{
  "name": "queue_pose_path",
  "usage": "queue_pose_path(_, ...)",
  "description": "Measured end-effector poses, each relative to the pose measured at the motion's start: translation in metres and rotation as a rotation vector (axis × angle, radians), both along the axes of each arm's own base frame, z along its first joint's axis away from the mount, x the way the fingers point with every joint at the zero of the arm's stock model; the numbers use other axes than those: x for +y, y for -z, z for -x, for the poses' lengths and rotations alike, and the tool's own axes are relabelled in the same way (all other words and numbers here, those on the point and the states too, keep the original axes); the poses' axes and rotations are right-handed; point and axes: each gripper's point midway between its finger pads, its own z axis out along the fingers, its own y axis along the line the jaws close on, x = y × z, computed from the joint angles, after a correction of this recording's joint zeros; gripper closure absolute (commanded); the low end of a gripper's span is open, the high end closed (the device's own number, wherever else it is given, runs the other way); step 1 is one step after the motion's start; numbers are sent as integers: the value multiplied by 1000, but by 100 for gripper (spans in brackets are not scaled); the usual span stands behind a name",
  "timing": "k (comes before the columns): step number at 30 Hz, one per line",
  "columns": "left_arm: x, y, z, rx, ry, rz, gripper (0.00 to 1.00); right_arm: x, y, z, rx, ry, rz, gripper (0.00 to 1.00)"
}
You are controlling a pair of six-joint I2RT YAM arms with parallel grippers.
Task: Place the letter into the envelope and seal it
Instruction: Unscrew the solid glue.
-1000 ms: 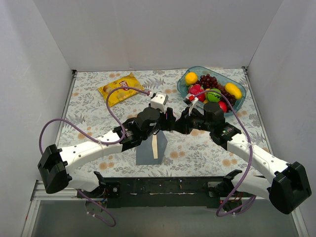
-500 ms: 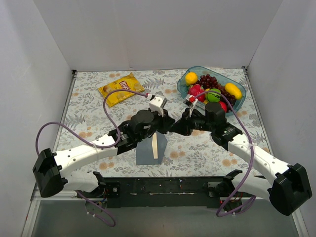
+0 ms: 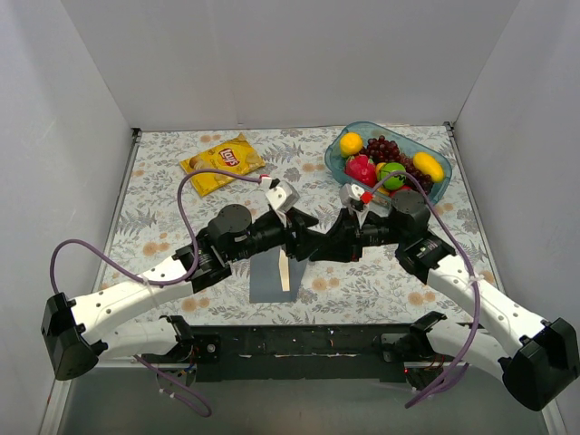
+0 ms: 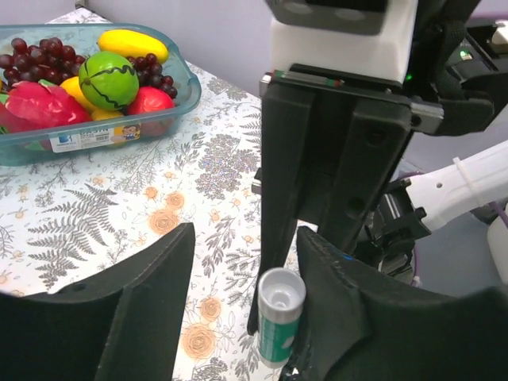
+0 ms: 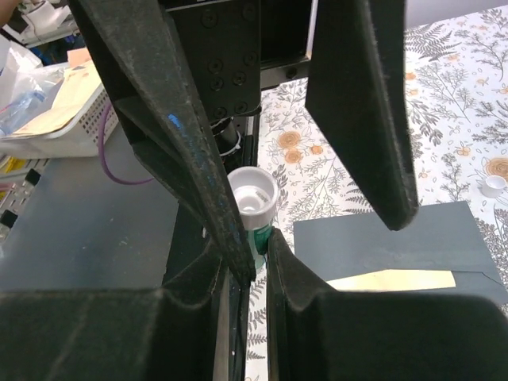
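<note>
A floral-patterned table (image 3: pixel 154 217) carries the envelope (image 3: pixel 265 285), a yellow crisp bag (image 3: pixel 222 163) and a fruit tray (image 3: pixel 332 161)

The worktop (image 3: pixel 154 186) wears a white cloth printed with grey-green fern sprays and orange blossoms. At the upper left of the top view lies a bright yellow foil crisp bag (image 3: pixel 222 161) with a red logo. At the upper right, a clear teal plastic tray (image 3: pixel 331 163) shows yellow, red, striped green and dark purple fruit. Low in the centre, a cream paper letter (image 3: pixel 285 270) lies against a slate grey-blue paper envelope (image 3: pixel 265 283). The small plastic glue stick (image 4: pixel 278 317) is green with a white collar. Purple cables (image 3: pixel 178 207) loop over white arm links (image 3: pixel 118 304).
</note>
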Motion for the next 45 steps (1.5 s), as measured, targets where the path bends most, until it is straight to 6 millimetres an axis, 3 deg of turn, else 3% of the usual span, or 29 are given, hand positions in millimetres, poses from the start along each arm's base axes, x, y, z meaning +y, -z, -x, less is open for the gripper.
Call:
queue_pose_path(2,0,0,-2,-7,-7,-1,28,1,0,3,-9,-14,-2,99)
queue_pose_path(9,10,10,-22,2,-129,-22,21,3,12,-9,12,51,36,99)
queue_pose_path(17,20,19,-51,58,-340,-40,19,2,40,-43,74,236,134,99)
queue_pose_path(28,31,32,-72,108,-490,-75,16,-2,49,-56,82,326,173,99)
queue_pose_path(36,37,45,-96,122,-639,-167,17,-5,63,-80,121,436,245,99)
queue_pose_path(45,37,65,-99,136,-655,-240,23,-8,69,-83,135,463,269,99)
